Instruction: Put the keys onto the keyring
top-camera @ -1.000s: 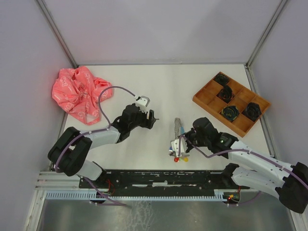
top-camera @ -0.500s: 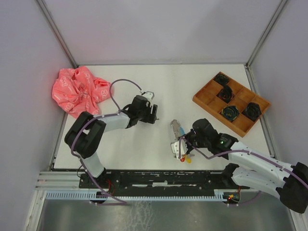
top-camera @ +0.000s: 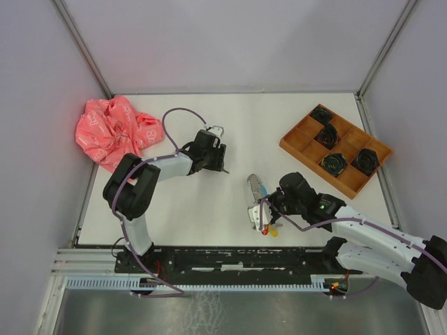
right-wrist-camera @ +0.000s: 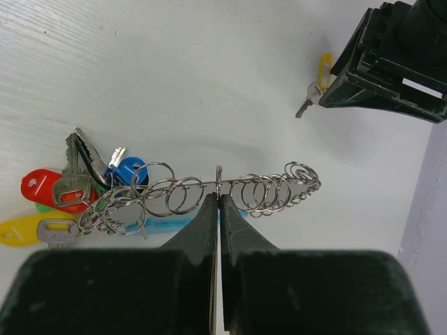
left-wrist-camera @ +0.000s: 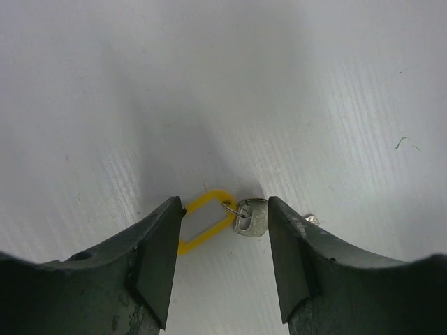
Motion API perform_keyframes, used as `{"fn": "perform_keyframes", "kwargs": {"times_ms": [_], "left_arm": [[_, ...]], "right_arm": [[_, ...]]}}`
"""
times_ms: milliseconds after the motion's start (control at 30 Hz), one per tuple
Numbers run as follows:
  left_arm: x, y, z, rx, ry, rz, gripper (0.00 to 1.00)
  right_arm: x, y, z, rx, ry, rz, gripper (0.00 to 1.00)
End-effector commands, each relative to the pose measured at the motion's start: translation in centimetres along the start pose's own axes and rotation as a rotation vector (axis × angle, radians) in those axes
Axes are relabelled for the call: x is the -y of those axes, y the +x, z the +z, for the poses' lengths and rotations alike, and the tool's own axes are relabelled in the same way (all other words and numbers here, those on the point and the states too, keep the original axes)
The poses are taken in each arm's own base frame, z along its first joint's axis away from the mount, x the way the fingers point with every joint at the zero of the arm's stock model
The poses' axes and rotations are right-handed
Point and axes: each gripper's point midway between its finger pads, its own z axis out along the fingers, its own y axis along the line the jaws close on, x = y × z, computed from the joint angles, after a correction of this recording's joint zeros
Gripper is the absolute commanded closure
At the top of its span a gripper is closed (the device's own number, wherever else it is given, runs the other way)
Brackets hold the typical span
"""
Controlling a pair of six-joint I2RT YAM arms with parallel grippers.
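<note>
Spread jaws of the left gripper (left-wrist-camera: 222,204) bracket a loose silver key (left-wrist-camera: 251,219) and its yellow tag (left-wrist-camera: 204,223). Both lie flat on the white surface (left-wrist-camera: 300,84), not yet gripped. Over the past second the left arm has tucked its elbow in and carried the gripper a little farther out, settling over this key. The pickup looks lined up but not made.

To the right and nearer, the jaws of the right gripper (right-wrist-camera: 218,199) are pressed together, pinching the thin wire of the keyring (right-wrist-camera: 264,190). It has hardly shifted in the last half second. The wire carries a row of split rings and, at its near end, a bunch of keys (right-wrist-camera: 73,190) with red, blue and yellow tags.

A pink bag (top-camera: 112,132) lies far left, a wooden tray (top-camera: 299,137) far right. The tags show no writing, and the bag's pale print is too small to read.
</note>
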Motion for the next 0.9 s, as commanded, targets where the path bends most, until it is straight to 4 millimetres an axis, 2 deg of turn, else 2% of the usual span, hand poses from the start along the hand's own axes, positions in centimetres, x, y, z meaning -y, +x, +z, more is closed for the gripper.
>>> {"fn": "perform_keyframes", "kwargs": {"times_ms": [0,100,267,567,700,867], "left_arm": [[0.3,1.5,-0.5,-0.061,0.017,-0.029,0.43],[0.1,1.8,-1.2,-0.060,0.010,-0.027,0.47],[0.5,1.9,-2.5,-0.063,0.034,-0.031,0.47],[4.5,4.3,-6.2,-0.084,0.230,-0.142,0.39],[4.2,3.1,-7.8,-0.017,0.217,-0.127,0.34],[2.9,1.6,-8.3,0.100,0.164,-0.031,0.37]], "right_arm": [[1.1,-1.3,-0.4,0.044,0.047,-0.025,0.99],[1.1,-1.3,-0.3,0.045,0.045,-0.024,0.99],[0.9,-1.4,-0.3,0.045,0.040,-0.024,0.99],[0.8,-1.3,-0.2,0.039,0.040,-0.031,0.99],[0.8,-1.4,-0.3,0.038,0.040,-0.033,0.99],[0.7,-1.5,-0.3,0.039,0.036,-0.033,0.99]]}}
